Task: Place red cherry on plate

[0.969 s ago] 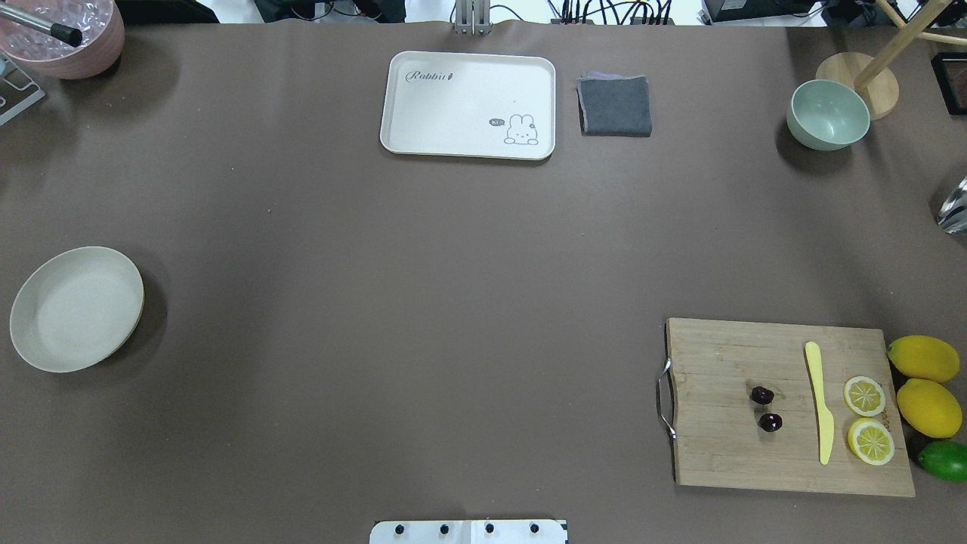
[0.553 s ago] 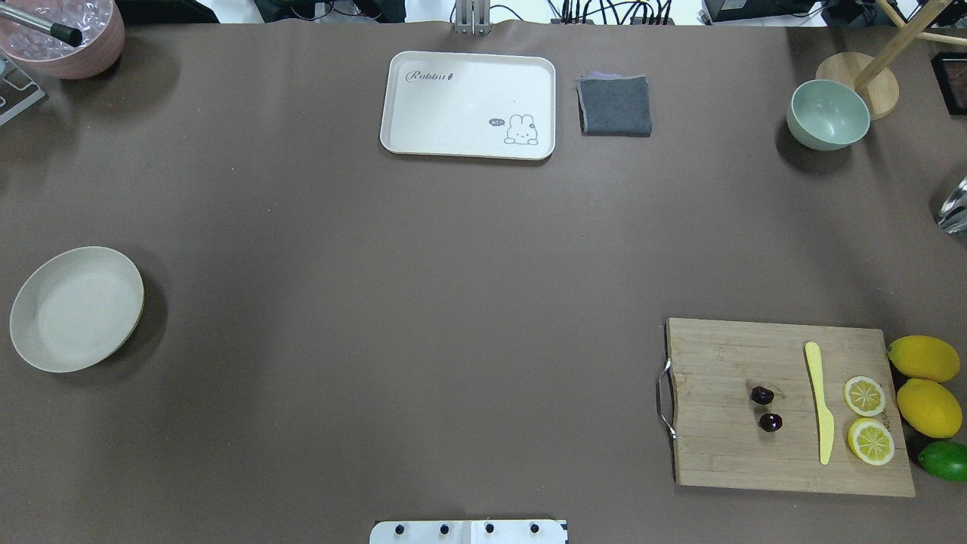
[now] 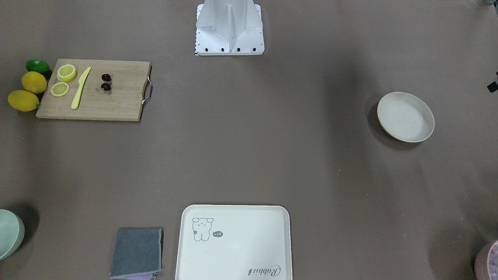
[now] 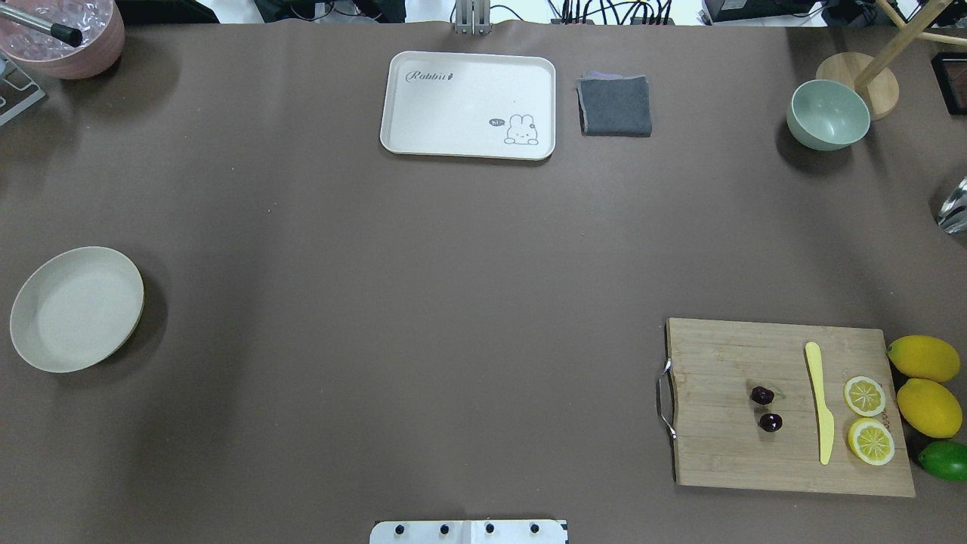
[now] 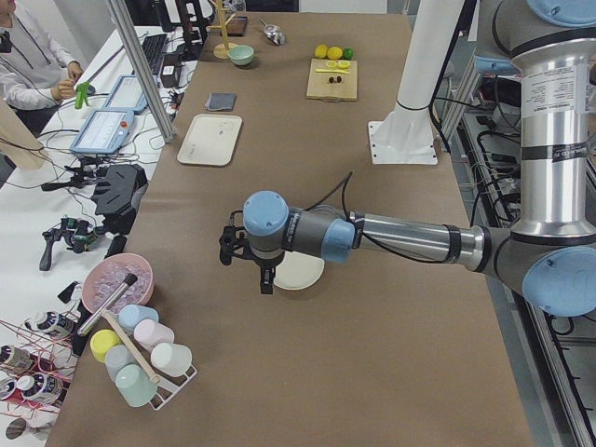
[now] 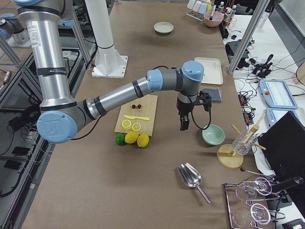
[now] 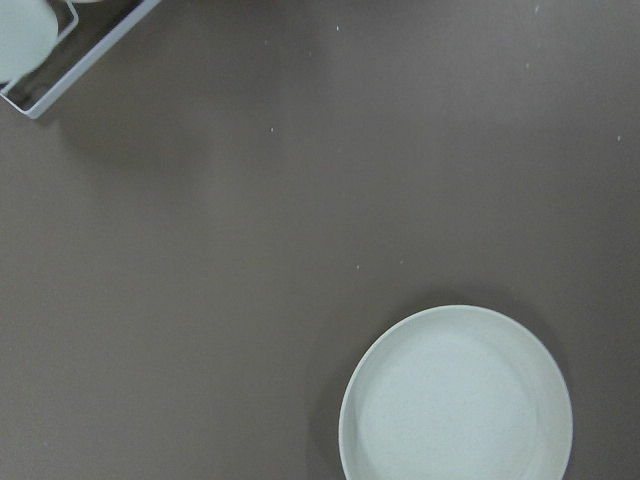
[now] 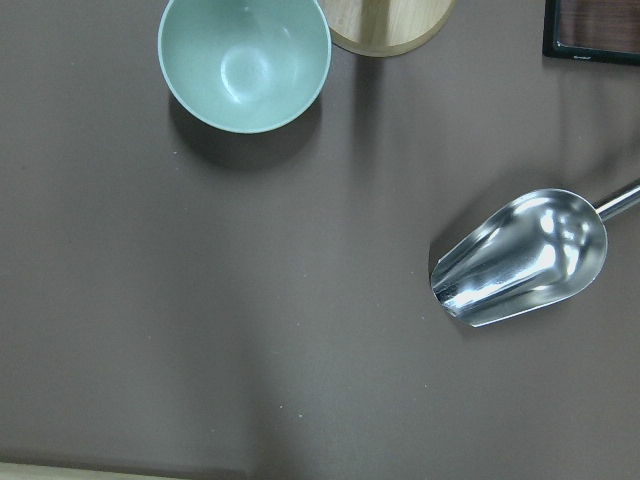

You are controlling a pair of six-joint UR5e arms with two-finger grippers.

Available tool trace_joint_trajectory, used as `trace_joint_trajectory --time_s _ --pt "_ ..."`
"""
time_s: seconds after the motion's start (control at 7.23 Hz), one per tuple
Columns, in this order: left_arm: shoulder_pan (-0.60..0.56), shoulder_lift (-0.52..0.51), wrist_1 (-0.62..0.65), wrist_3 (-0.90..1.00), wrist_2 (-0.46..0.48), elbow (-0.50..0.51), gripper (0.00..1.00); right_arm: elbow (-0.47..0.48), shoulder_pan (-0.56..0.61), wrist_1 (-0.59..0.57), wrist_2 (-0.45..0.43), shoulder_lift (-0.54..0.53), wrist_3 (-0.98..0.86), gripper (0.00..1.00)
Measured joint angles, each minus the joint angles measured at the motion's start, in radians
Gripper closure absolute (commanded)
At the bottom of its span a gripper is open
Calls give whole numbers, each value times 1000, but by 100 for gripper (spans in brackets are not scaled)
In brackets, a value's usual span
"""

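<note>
Red cherry [image 4: 766, 409] lying on board [image 4: 725, 461] at 4 o'clock, plate [image 4: 75, 308] at 9 — right gripper [image 6: 184, 125] hanging apart, fully open; needing soft vertical pinch.

Dark maroon red cherry [image 4: 761, 394], cream-white plate [image 4: 75, 310], pale green bowl [image 4: 827, 113], yellow knife [image 4: 820, 400], brown table [image 4: 453, 302]

A brown bench [image 8: 200, 300] fills the view. A pale green bowl [image 8: 245, 62] stands upright at the top left, its shadow falling below it. Just beside its right rim lies a round wooden disc [image 8: 385, 25], cut off by the top edge. A shiny metal scoop [image 8: 520, 258] lies at the right, hollow side up, its handle [image 8: 620, 200] running off the right edge. A dark framed object [image 8: 592, 28] sits in the top right corner.
</note>
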Motion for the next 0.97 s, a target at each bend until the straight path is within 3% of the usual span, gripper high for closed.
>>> trace_joint_trajectory --time_s 0.28,0.97 --pt "127 35 -198 -107 6 62 2 5 1 0 0 -6 -1 0" --pt "304 -20 -434 -186 19 174 2 -4 1 5 -2 -3 -2 0"
